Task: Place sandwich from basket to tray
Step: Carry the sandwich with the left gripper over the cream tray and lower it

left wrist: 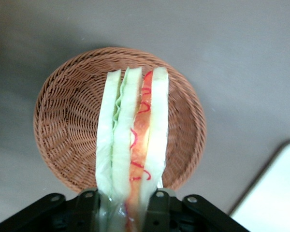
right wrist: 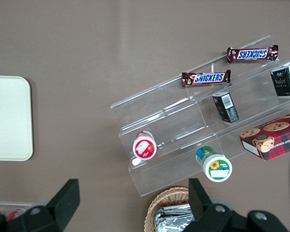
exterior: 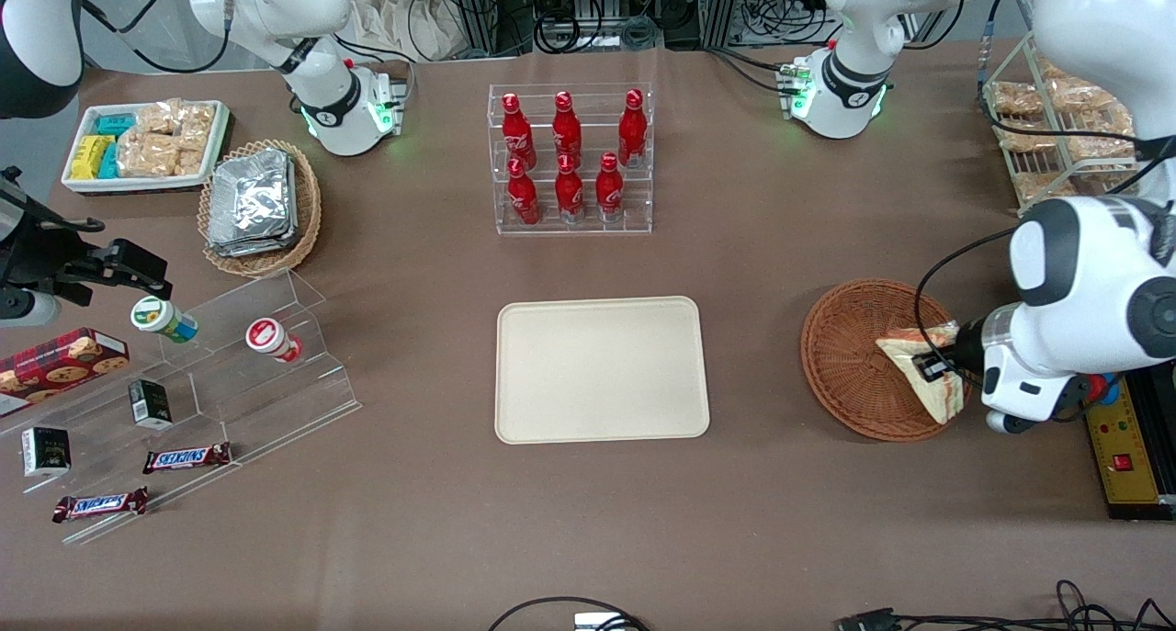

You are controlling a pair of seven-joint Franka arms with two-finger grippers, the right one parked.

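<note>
The sandwich [exterior: 923,372], a pale bread wedge with orange-red and green layers, is held in my left gripper [exterior: 939,366] above the round reddish-brown wicker basket [exterior: 850,360]. In the left wrist view the sandwich [left wrist: 133,145] stands edge-on between the black fingers [left wrist: 157,210], with the basket [left wrist: 67,121] below it and nothing else in it. The gripper [left wrist: 123,212] is shut on the sandwich's wide end. The cream-beige tray [exterior: 602,369] lies flat beside the basket, toward the parked arm's end, with nothing on it; a corner of the tray [left wrist: 275,193] shows in the wrist view.
A clear rack of red bottles [exterior: 570,158] stands farther from the camera than the tray. A wire rack of bagged snacks [exterior: 1057,130] stands at the working arm's end. A clear stepped stand [exterior: 230,374] with snacks, a foil-packet basket [exterior: 260,204] and a white bin [exterior: 147,144] lie toward the parked arm's end.
</note>
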